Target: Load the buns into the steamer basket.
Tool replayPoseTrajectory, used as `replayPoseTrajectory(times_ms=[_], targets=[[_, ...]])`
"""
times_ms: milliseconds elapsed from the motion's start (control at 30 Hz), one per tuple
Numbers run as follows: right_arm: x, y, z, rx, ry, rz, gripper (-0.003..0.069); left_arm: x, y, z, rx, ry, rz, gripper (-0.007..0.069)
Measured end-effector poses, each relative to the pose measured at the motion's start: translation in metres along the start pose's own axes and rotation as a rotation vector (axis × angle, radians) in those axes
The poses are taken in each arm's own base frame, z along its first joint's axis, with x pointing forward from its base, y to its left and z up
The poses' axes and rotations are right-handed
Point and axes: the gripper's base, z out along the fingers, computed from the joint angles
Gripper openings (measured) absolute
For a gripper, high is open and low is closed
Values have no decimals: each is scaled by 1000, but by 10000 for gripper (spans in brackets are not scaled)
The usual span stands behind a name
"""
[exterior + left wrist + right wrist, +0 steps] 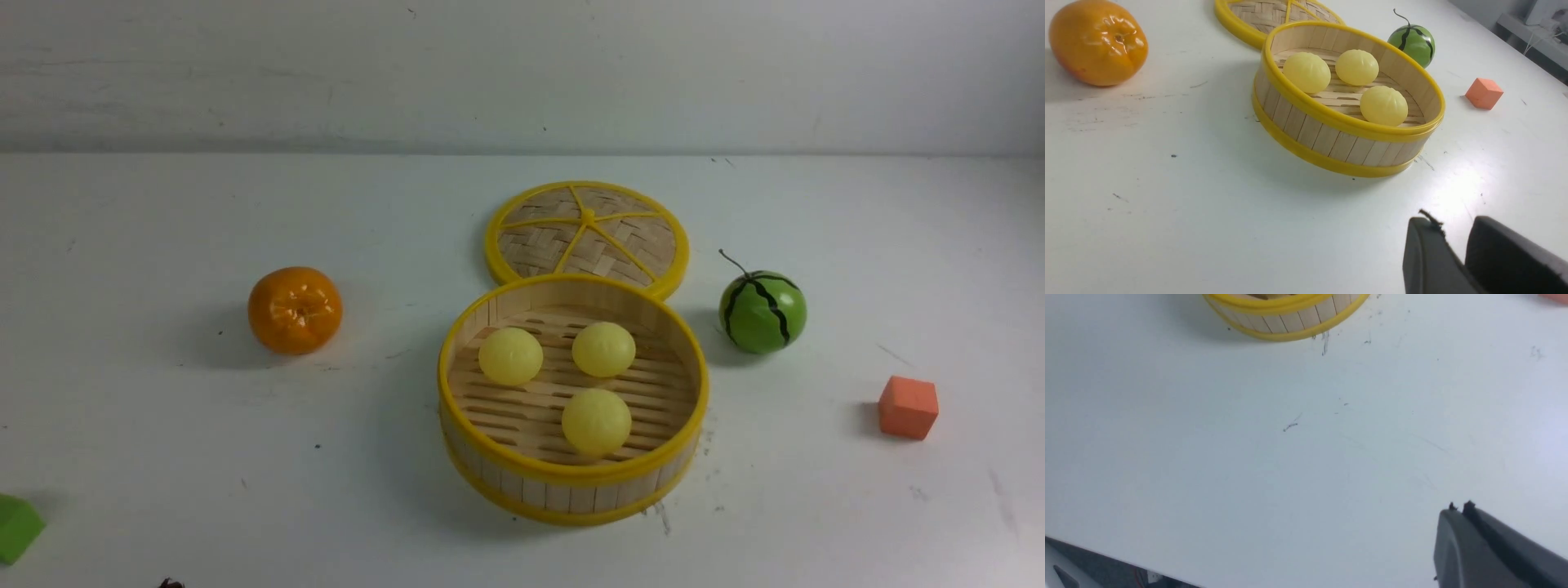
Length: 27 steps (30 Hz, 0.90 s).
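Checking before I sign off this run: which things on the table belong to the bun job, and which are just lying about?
Part of the job:
- three buns, all lying in the basket
- steamer basket

Lying about:
- woven lid, behind the basket
- orange
- watermelon ball
- orange cube
- green block, at the frame edge

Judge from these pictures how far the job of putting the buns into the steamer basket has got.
Done: all three buns lie on the slatted floor of the steamer basket. In hand: nothing; the left gripper and right gripper hold nothing, away from the basket. Left: no bun on the table; the lid lies flat behind the basket.
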Motion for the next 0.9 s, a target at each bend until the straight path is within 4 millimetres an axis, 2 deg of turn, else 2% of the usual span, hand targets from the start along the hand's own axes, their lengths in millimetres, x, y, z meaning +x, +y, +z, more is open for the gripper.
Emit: replayPoseTrajectory(times_ms=[33, 200, 333, 367, 433, 500, 567, 600, 700, 733, 767, 833, 900], targets=[[6, -3, -9, -14, -33, 1, -17, 0, 0, 0, 0, 0, 0, 152], [25, -16, -31, -7, -143, 4, -15, 0, 0, 0, 0, 0, 0, 155], [39, -27, -31, 81, -248, 49, -14, 0, 0, 0, 0, 0, 0, 158], [51, -35, -25, 166, -334, 71, -14, 0, 0, 0, 0, 0, 0, 162], [63, -41, -11, 235, -409, 73, -14, 0, 0, 0, 0, 0, 0, 165], [76, -48, 9, 296, -493, 50, -14, 0, 0, 0, 0, 0, 0, 165], [92, -59, 42, 340, -580, 10, -14, 0, 0, 0, 0, 0, 0, 165], [96, -62, 49, 348, -617, 5, -14, 0, 0, 0, 0, 0, 0, 165], [118, -75, 91, 353, -630, 39, -14, 0, 0, 0, 0, 0, 0, 165], [120, -77, 95, 352, -626, 43, -14, 0, 0, 0, 0, 0, 0, 165], [127, -81, 109, 344, -622, 75, -14, 0, 0, 0, 0, 0, 0, 165], [134, -84, 120, 340, -606, 94, -14, 0, 0, 0, 0, 1, 0, 167], [133, -85, 120, 337, -623, 94, -13, 0, 0, 0, 0, 0, 0, 170]])
